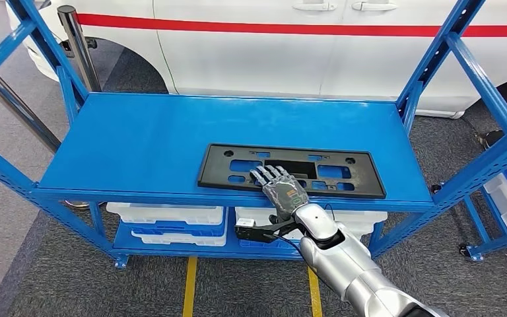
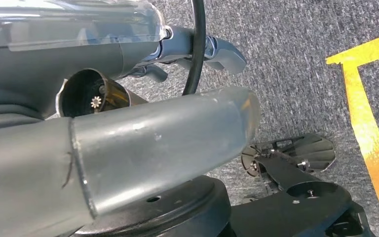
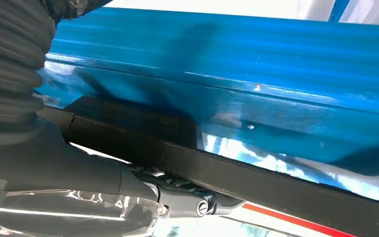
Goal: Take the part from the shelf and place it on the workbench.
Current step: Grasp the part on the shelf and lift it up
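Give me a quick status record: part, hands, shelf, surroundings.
part: black plate lying flat on the blue shelf, near the front edge
right hand: fingers resting on top of the plate's front edge; grip not confirmed
left hand: hanging over grey carpet, holds nothing
below: white bins on the lower shelf
behind: white car

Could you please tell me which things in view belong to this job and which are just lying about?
Job: black part; blue shelf it lies on; right hand resting on the part.
Lying about: white bins underneath; white car behind.
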{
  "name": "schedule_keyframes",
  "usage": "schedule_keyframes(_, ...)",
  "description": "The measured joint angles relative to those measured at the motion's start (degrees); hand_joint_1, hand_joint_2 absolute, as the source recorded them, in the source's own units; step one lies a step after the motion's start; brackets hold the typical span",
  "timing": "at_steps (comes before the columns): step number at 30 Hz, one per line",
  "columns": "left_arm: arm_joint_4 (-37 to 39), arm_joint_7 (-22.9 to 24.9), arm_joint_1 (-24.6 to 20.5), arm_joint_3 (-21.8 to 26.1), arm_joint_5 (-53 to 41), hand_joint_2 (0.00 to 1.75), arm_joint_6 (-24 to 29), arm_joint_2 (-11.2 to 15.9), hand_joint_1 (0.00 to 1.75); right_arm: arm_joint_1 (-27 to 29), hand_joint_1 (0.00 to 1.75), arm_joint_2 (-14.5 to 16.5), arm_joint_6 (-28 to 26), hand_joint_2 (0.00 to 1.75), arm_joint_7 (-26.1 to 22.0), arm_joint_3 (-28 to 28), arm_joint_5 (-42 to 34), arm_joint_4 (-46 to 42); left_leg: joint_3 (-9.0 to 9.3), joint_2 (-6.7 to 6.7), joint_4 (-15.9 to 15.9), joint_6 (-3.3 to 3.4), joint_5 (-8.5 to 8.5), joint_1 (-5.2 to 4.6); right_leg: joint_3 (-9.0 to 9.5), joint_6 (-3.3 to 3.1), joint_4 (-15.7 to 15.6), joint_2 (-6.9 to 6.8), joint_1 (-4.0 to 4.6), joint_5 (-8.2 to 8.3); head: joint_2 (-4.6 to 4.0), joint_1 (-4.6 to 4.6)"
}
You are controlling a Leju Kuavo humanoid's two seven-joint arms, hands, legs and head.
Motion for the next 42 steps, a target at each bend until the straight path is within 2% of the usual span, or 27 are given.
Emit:
schedule_keyframes(7, 0.0, -0.2, 0.4, 0.3, -0.1, 0.00, 0.2, 0.0, 0.00, 0.9, 0.00, 0.5, -5.5, 1.75, 3.9, 0.0, -1.0, -0.1, 0.00, 0.00, 0.0, 0.00, 0.00, 0.00, -0.03, 0.00, 0.1, -0.01, 0.04, -0.01, 0.00, 0.00)
schedule_keyframes(11, 0.0, -0.2, 0.6, 0.4, -0.1, 0.00, 0.2, -0.1, 0.00, 1.6, 0.00, 0.7, -6.7, 1.75, 4.4, 0.0, -1.3, -0.4, -0.01, 0.00, 0.0, -0.01, 0.00, 0.00, -0.04, 0.00, 0.1, -0.01, 0.04, -0.03, 0.00, 0.01)
schedule_keyframes(18, 0.0, -0.2, 0.8, 0.5, -0.4, 0.00, 0.3, -0.1, 0.00, 5.1, 0.00, 1.2, -13.1, 1.75, 5.6, -1.0, -1.7, -4.8, -0.01, 0.00, 0.0, -0.02, -0.02, 0.00, -0.05, -0.04, 0.1, -0.01, 0.04, -0.06, 0.00, 0.01)
schedule_keyframes(38, 0.0, -0.2, 0.9, 0.5, -0.9, 0.00, 0.3, -0.2, 0.00, 7.5, 0.00, 1.4, -13.6, 1.75, 6.5, -2.5, -1.3, -8.1, -0.01, 0.00, 0.0, -0.03, -0.02, 0.00, -0.10, -0.04, 0.1, -0.01, 0.04, -0.07, 0.00, 0.01)
schedule_keyframes(42, 0.0, 0.0, 0.9, 0.5, -0.9, 0.00, 0.2, -0.2, 0.00, 7.9, 0.00, 1.6, -13.6, 1.75, 8.4, -4.3, -0.5, -8.7, -0.01, 0.00, 0.0, -0.03, -0.02, 0.00, -0.09, -0.04, 0.1, -0.01, 0.04, -0.07, 0.00, 0.01)
